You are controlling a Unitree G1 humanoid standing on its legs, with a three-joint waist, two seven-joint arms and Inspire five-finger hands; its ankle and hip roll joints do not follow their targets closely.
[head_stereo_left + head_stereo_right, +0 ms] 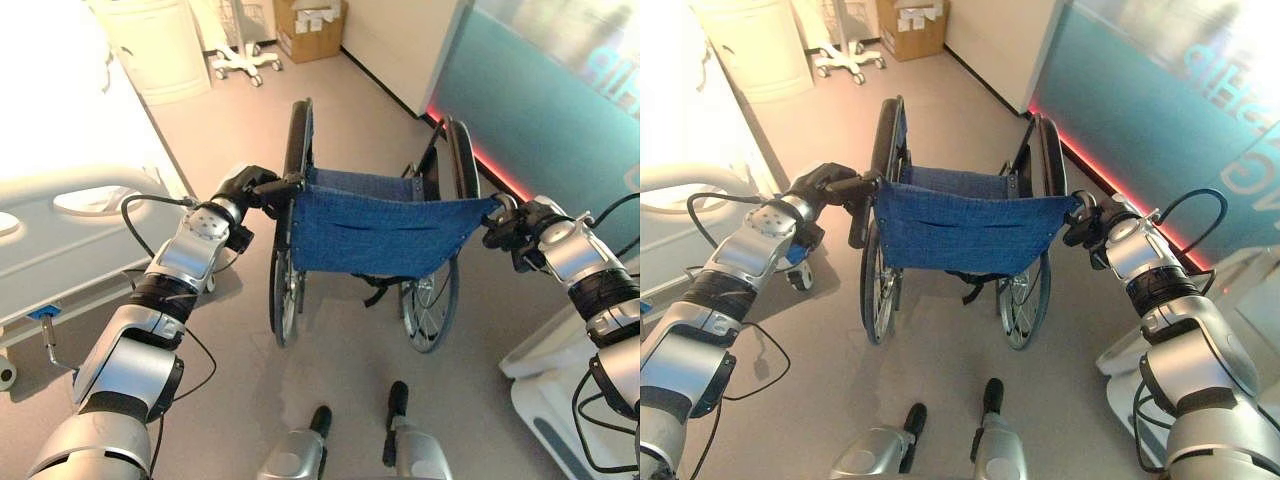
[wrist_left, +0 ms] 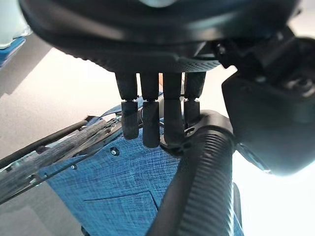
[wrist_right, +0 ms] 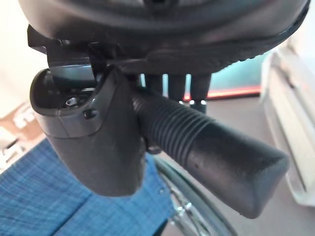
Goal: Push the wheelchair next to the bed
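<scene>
Both hands, left hand (image 1: 247,187) and right hand (image 1: 512,226), are curled around your wheelchair's (image 1: 375,232) push handles. It stands mid-floor, right of the bed (image 1: 60,215) and apart. Most pushing likely remains.

Both hands (image 1: 250,190) gripping wheelchair (image 1: 375,235), bed (image 1: 60,220) left
</scene>
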